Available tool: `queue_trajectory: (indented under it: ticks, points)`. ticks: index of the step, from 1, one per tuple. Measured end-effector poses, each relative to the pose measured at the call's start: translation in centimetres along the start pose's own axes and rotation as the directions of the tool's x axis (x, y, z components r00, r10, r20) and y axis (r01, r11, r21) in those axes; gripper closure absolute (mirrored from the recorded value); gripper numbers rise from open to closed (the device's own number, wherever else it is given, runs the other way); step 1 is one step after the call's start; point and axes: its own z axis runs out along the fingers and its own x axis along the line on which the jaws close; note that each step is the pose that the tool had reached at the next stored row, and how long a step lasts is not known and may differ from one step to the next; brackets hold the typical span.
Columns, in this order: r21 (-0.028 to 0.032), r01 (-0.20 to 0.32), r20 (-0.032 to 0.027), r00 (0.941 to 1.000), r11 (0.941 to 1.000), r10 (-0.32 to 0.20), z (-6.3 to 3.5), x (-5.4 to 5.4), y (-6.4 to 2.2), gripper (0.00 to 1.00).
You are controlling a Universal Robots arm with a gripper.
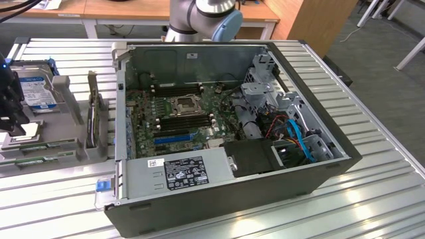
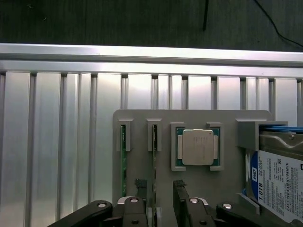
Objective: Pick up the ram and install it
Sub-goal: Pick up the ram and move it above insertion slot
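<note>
Your tool is spread, its fingers standing either side of the ram. The ram sits on edge in its slot of the grey holder on the tabletop, between a second stick and the processor. Keep the ram centred in the gap and the fingers square to its long faces, so that closing neither tilts it nor catches the second stick.

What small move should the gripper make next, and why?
Probably lower straight down a little. The open gripper is over the grey holder, and the ram nearer the processor chip lies in line between its fingers, not yet gripped.
</note>
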Motion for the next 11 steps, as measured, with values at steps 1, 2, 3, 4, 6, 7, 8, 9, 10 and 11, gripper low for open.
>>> queue_trajectory:
  ticks: [1, 2, 3, 4, 6, 7, 8, 9, 10, 11]
  points:
    - [0.0, 0.0, 0.0001, 1.0, 1.0, 0.0, 0.0, 0.2, 0.0, 0.65]
    - [0.0, 0.0, 0.0, 1.0, 1.0, 0.0, -0.01, 0.3, 0.0, 0.65]
    - [-0.0001, 0.0, 0.0, 1.0, 1.0, 0.0, -0.02, 0.5, 0.0, 0.65]
    - [-0.0001, 0.0, 0.0, 1.0, 1.0, 0.0, -0.03, 0.7, 0.0, 0.65]
    - [0.0, 0.0, 0.0, 1.0, 1.0, 0.0, -0.03, 1.1, 0.0, 0.65]
    - [0.0, 0.0, 0.0, 1.0, 1.0, 0.0, -0.03, 1.3, -0.01, 0.65]
    - [-0.0001, 0.0, 0.0, 1.0, 1.0, 0.0, -0.04, 1.5, -0.01, 0.65]
    - [-0.0001, 0.0, 0.0, 1.0, 1.0, 0.0, -0.04, 1.6, -0.01, 0.65]
    - [0.0, 0.0, 0.0, 1.0, 1.0, 0.0, -0.05, 1.8, -0.01, 0.65]
    - [-0.0001, 0.0, 0.0, 1.0, 1.0, 0.0, -0.05, 2.1, -0.01, 0.65]
